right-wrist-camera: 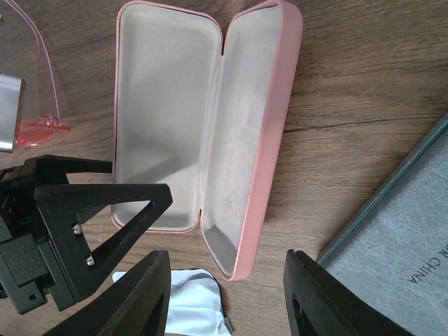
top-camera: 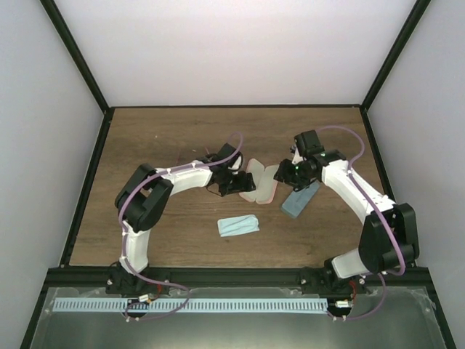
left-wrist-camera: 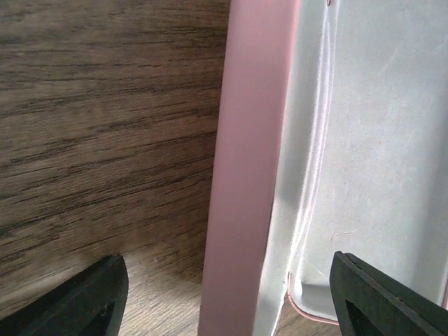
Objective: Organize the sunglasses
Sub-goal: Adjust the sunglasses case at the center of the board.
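Observation:
An open pink case [top-camera: 261, 182] lies at mid-table, its grey lining up and empty [right-wrist-camera: 175, 119]. My left gripper [top-camera: 231, 179] is open at the case's left side. In the left wrist view the case's pink wall [left-wrist-camera: 245, 175] stands between the spread fingertips [left-wrist-camera: 231, 308]. One reddish-pink pair of sunglasses [right-wrist-camera: 42, 105] lies on the wood just left of the case, beside the left gripper [right-wrist-camera: 84, 231]. My right gripper [top-camera: 290, 174] is open and empty, over the case's right end [right-wrist-camera: 227, 301]. The second pair is out of view.
A closed grey-blue case [top-camera: 300, 200] lies right of the pink case and shows in the right wrist view [right-wrist-camera: 406, 231]. A folded light blue cloth [top-camera: 238, 225] lies in front of the cases. Dark frame rails edge the wooden table [top-camera: 145, 138].

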